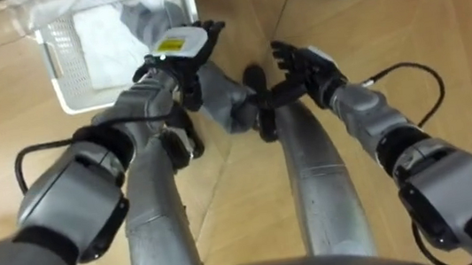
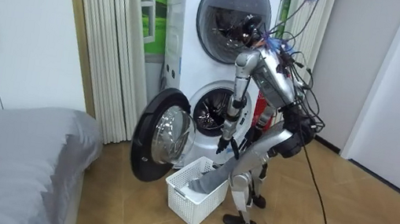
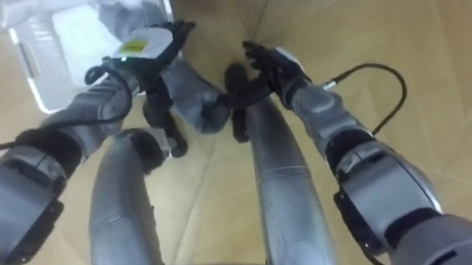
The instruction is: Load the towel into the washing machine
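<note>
Away to the left of the left hand and a little beyond it: white basket (image 1: 66, 91) on the wooden floor (image 1: 239, 195), white cloth (image 1: 105, 42) bunched inside. Grey towel (image 1: 223, 98) spilling out over the basket's near rim, running under the left hand and on toward the knees. Left hand (image 1: 175, 50) right on top of that towel, fingers open, not gripping the grey cloth just past the basket's edge. Loose end of the towel trailing off to the right of that hand, down between the two legs. Further right, right hand (image 1: 307, 64) close by the towel's end but apart from it, fingers spread wide, holding nothing.

Now the room view: standing bent forward over the basket, both arms hanging down, towel strung from the basket up toward the hands. Bed (image 2: 12, 147) well off at the room view's left, pale curtain (image 2: 108, 35) next along. Then the round door (image 2: 158, 134), swung open just beside the basket. Washing machine (image 2: 209, 112) straight beyond the hands, drum mouth open, second machine (image 2: 230, 13) stacked on top. Towel not yet in the drum: one end down in the basket, the rest under the open left hand.
</note>
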Robot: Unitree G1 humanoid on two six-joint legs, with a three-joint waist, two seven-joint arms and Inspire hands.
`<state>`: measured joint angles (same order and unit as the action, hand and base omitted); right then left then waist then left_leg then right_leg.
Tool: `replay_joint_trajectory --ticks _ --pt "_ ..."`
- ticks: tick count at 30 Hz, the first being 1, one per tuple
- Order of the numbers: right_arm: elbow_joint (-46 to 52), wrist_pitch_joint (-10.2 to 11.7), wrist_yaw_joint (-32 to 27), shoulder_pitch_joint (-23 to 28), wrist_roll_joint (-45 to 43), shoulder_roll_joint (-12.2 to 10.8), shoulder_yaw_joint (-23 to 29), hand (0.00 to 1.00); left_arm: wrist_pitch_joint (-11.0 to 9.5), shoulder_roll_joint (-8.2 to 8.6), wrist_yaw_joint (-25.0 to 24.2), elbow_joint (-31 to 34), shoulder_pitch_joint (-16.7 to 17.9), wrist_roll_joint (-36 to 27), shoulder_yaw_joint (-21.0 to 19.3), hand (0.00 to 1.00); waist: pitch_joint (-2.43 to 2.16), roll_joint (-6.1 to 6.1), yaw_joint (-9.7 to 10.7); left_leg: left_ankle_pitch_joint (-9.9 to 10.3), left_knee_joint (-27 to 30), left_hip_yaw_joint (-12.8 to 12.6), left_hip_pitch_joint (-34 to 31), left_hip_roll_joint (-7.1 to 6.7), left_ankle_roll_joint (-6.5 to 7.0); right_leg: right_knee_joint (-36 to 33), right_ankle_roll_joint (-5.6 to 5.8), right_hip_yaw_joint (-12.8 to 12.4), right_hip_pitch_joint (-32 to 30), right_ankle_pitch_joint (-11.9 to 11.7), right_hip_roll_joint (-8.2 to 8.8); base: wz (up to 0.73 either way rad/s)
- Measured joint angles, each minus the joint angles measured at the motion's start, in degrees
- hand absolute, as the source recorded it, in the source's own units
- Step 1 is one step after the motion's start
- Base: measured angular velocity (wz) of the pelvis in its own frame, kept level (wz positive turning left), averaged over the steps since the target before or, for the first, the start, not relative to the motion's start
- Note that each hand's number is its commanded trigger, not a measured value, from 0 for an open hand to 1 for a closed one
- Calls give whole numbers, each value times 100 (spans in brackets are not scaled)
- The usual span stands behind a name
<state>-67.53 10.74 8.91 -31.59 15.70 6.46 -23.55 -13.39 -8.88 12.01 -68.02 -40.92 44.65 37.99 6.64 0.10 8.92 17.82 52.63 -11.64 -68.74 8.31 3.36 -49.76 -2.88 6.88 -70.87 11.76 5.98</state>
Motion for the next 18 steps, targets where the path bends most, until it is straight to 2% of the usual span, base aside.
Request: replay_joint_trajectory --ticks 5,6,7,8,14,18 --pt "115 80 2 -96 156 -19 -113 0 -10 -11 38 0 -15 -1 250 0 -1 -1 2 106 286 33 -286 24 22 -222 -6 32 -241 83 7 -1" --pt "113 108 1 -96 205 -49 -158 0 -26 -22 43 0 -20 -8 341 17 -1 -1 6 117 308 70 -308 24 23 -236 -8 54 -247 92 14 5" --pt "113 130 2 -92 240 -56 -208 0 -35 -23 52 0 -23 -15 459 87 -3 -4 15 118 312 71 -319 32 26 -251 -7 60 -262 96 35 6" --pt "113 137 2 -91 250 -59 -227 0 -42 -22 59 0 -26 -15 524 100 -3 -4 17 119 316 68 -325 25 29 -266 -6 60 -272 103 48 9" --pt "78 242 -17 -98 479 -75 -280 0 -82 -35 -68 -2 -24 -26 1033 100 -10 -17 89 127 356 81 -409 -2 48 -326 2 87 -339 132 111 3" --pt "73 255 -17 -112 481 -111 -337 0 -82 -132 -181 -4 -54 -29 1172 100 -17 -31 295 125 365 91 -453 -4 62 -327 16 131 -343 148 140 5"
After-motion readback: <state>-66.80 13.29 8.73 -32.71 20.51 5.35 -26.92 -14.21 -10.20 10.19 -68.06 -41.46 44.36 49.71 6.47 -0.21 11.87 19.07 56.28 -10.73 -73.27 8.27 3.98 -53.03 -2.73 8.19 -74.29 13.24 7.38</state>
